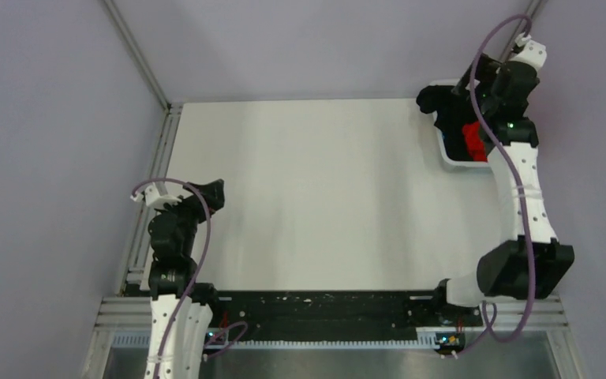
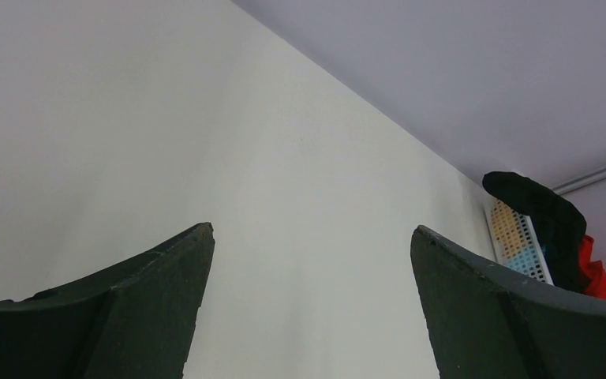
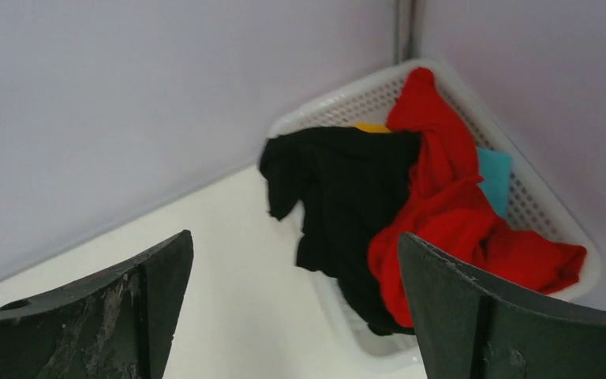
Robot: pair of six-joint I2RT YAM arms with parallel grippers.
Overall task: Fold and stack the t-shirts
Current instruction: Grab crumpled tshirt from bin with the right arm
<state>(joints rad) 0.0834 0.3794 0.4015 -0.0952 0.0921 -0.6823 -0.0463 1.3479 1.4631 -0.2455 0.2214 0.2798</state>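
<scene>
The t-shirts lie bunched in a white lattice basket (image 3: 548, 217) at the table's far right corner. A black shirt (image 3: 347, 197) drapes over the basket's left rim onto the table. A red shirt (image 3: 442, 213) is heaped beside it, and a teal shirt (image 3: 493, 178) peeks out behind. My right gripper (image 3: 295, 234) hovers open above the basket, with nothing between its fingers. In the top view my own arm hides it. My left gripper (image 2: 312, 227) stands open over bare table at the near left (image 1: 209, 193), far from the shirts. From there the black shirt (image 2: 540, 213) and the red shirt (image 2: 594, 272) show at a distance.
The basket (image 1: 451, 163) sits against the right wall, the red shirt (image 1: 472, 142) showing inside it. A scrap of yellow cloth (image 3: 371, 126) shows behind the black shirt. Grey walls close the table at the back and on both sides. A metal rail (image 1: 154, 197) runs along the left edge.
</scene>
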